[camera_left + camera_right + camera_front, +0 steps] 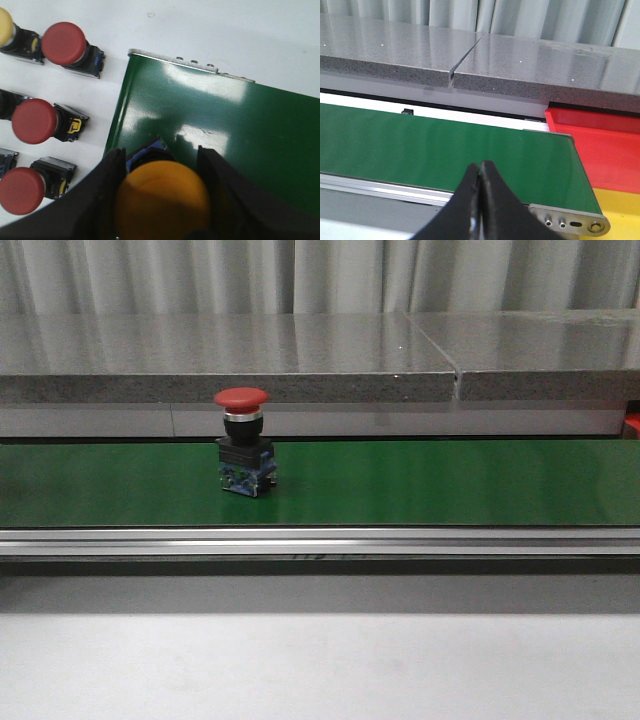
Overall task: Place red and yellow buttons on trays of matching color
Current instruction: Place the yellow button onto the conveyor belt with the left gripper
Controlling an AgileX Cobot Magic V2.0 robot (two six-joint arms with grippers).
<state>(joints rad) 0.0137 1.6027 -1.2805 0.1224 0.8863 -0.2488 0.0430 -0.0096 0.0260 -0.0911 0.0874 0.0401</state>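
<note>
Over the green belt's (210, 130) end edge, the left gripper (162, 197) clamps a yellow button (162, 202) by its domed cap (looks slippery); right gripper (480, 200) closed, empty.

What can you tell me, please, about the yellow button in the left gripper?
The yellow button has a smooth, domed, orange-yellow cap that looks like plastic. A little of its blue and black base shows past the cap. The left gripper is shut on it, a black finger against each side of the cap. It hangs over the end of the green belt; whether it touches the belt cannot be told.
</note>
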